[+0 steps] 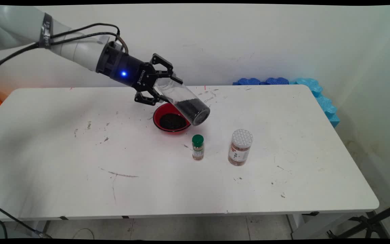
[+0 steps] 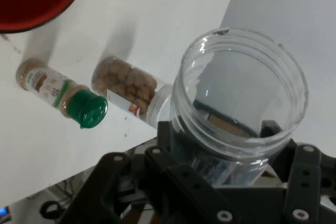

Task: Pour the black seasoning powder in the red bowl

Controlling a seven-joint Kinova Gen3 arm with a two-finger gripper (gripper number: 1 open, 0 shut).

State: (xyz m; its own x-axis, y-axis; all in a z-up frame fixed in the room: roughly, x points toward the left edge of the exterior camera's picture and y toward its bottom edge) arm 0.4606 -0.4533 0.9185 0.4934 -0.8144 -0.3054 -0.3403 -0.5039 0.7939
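**Tilted jar held above the red bowl**

The gripper (image 1: 164, 88) is clamped on a clear plastic jar (image 1: 185, 101), fingers closed against its upper wall near the open mouth. The jar hangs tilted, its base lower and pointing toward the table's right, so the dark grains inside lie pooled at the base end (none sit at the mouth). In the hand view the jar's open rim (image 2: 242, 93) faces the camera, and no lid is on it.

Directly below and slightly left of the jar sits a red bowl (image 1: 171, 121) with a layer of the same dark grains across its bottom.

Nearer the front edge stand two closed containers, both upright: a small spice bottle (image 1: 197, 147) with a green cap, and just beside it to the right a wider jar with a white lid (image 1: 240, 147) holding brown contents. Both stand apart from the bowl on the white table (image 1: 63, 162).
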